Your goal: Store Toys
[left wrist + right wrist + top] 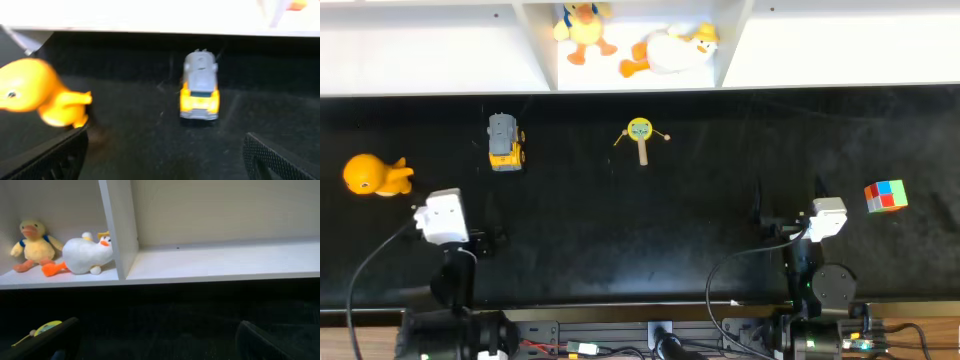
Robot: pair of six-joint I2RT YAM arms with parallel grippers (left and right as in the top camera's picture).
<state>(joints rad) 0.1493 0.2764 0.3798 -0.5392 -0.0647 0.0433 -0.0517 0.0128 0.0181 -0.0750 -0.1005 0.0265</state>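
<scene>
Left gripper (165, 162): my fingers stand wide apart, nothing between them. The truck (200, 87) sits on the bench (140, 140) ahead of it, slightly right. The orange toy (37, 95) lies ahead-left, nearer.

Right gripper (155, 342): likewise spread wide, empty. The rattle (640, 133) lies ahead-left of it and the colour cube (885, 195) close on its right. A yellow plush duck (33, 245) and a white plush duck (87, 255) (side by side) rest in the shelf (120, 240) compartment ahead-left.
</scene>
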